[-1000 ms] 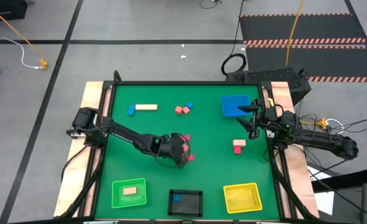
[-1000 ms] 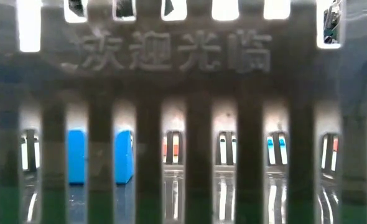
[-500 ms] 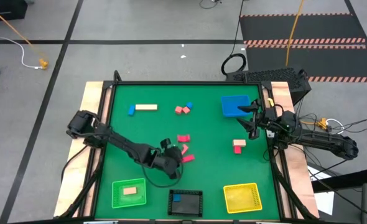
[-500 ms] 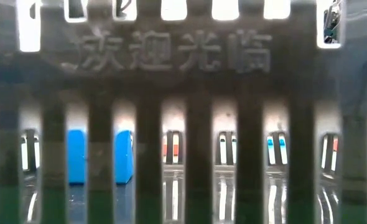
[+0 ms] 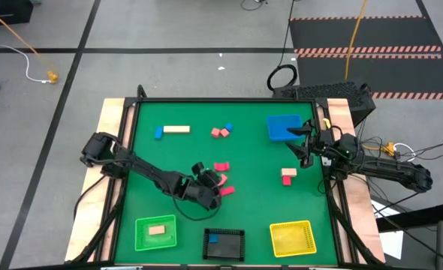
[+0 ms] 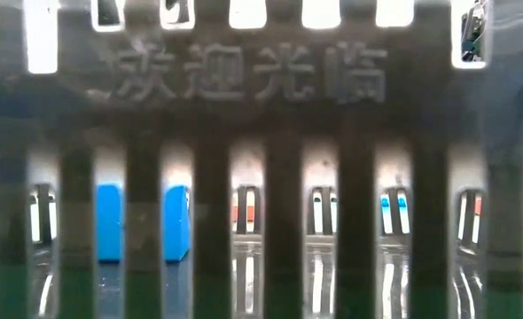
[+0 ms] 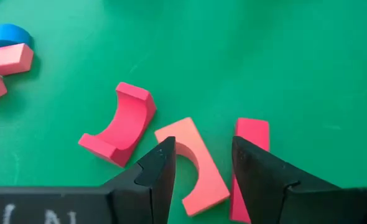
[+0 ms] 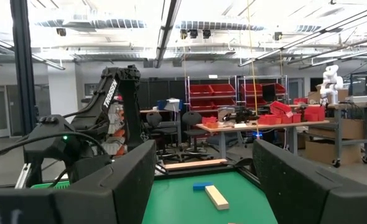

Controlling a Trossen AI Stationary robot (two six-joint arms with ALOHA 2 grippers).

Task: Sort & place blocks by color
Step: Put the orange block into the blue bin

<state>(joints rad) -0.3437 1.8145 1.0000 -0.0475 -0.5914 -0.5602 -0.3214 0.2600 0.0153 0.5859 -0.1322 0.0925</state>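
My left gripper (image 5: 209, 182) is open, low over a cluster of three red and pink blocks at the table's middle. In the left wrist view its fingers (image 7: 202, 152) stand on either side of a pink arch block (image 7: 193, 165). A red bar (image 7: 252, 134) lies beside one finger, and a red arch (image 7: 118, 124) lies farther off. All three lie flat on the green mat. My right gripper (image 5: 301, 142) waits open near the right edge, beside the flat blue tray (image 5: 284, 127).
Along the near edge stand a green mesh tray (image 5: 143, 241) holding a tan block, a black tray (image 5: 236, 247) holding a blue block, and a yellow tray (image 5: 293, 238). Loose blocks: blue (image 5: 158, 133), tan bar (image 5: 176, 129), pink and blue group (image 5: 221, 131), a red and tan pair (image 5: 288, 175).
My left gripper drew back from the red cluster toward the table's near-left, uncovering the middle block, then edged back toward the blocks. The right arm kept still.
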